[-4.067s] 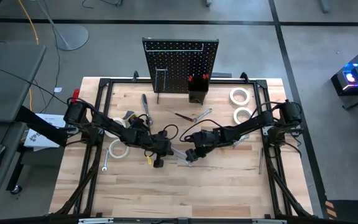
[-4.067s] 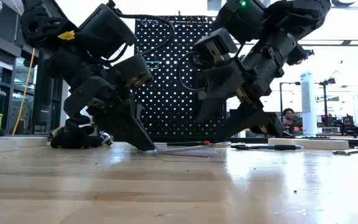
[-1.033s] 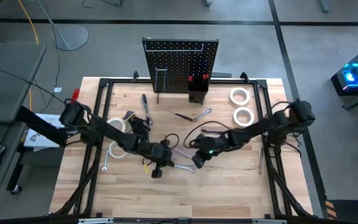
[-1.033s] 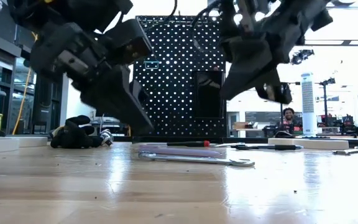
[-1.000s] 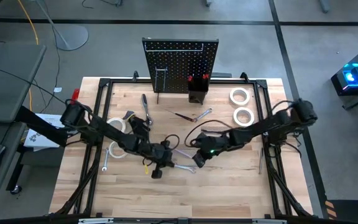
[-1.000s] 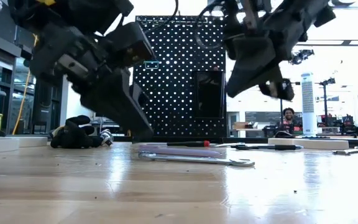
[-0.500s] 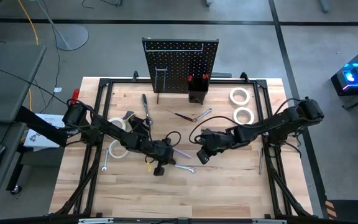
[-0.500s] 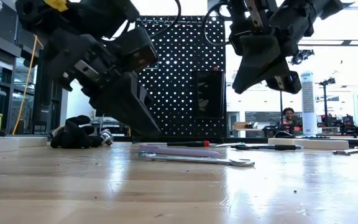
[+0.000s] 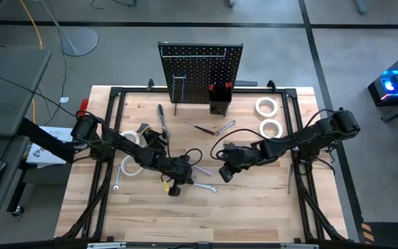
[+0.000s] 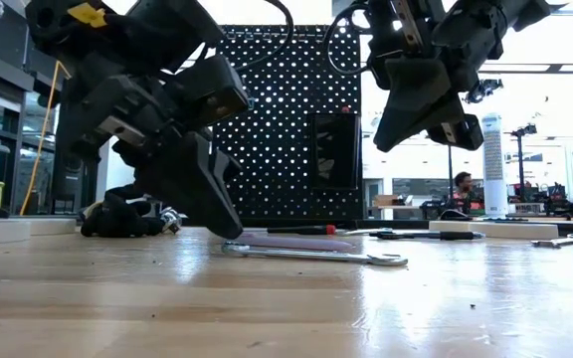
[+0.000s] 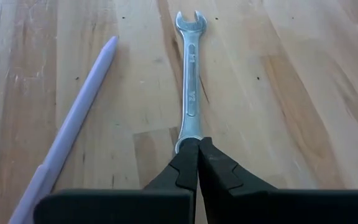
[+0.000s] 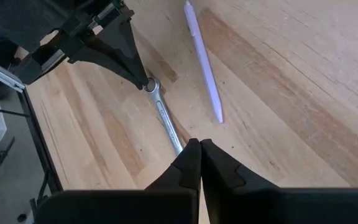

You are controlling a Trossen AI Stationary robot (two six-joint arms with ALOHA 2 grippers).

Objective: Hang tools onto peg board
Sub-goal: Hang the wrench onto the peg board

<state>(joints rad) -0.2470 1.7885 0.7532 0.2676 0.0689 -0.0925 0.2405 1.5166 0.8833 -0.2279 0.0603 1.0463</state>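
A silver wrench (image 9: 202, 185) lies flat on the wooden table, with a lavender pen-like stick (image 9: 203, 170) just beyond it. My left gripper (image 11: 197, 142) is shut, its tips down at the wrench's left end. My right gripper (image 10: 379, 146) is shut and hangs well above the table over the wrench's other end (image 12: 178, 140), touching nothing. The black peg board (image 9: 200, 72) stands upright at the table's far edge with hooks and a small black bin (image 9: 218, 105). My left gripper sets its shut fingertips (image 12: 143, 79) on the wrench's left end (image 11: 186, 138), slanting down from the table's left, in line with the wrench. The wrench lies flat on the table (image 10: 316, 256). The fingers hide the exact spot of contact.
White tape rolls lie at the far right (image 9: 267, 106) (image 9: 271, 128) and at the left (image 9: 131, 166). Pliers (image 9: 163, 117), a slim screwdriver (image 9: 204, 129) and a small wrench (image 9: 226, 126) lie before the board. Another wrench (image 9: 117, 178) lies at the left.
My right gripper has risen from near the wrench and drawn a little toward the table's right and far side, and has shut. My left gripper has shifted until its tips reach the wrench's left end. The wrench has moved toward the table's near side.
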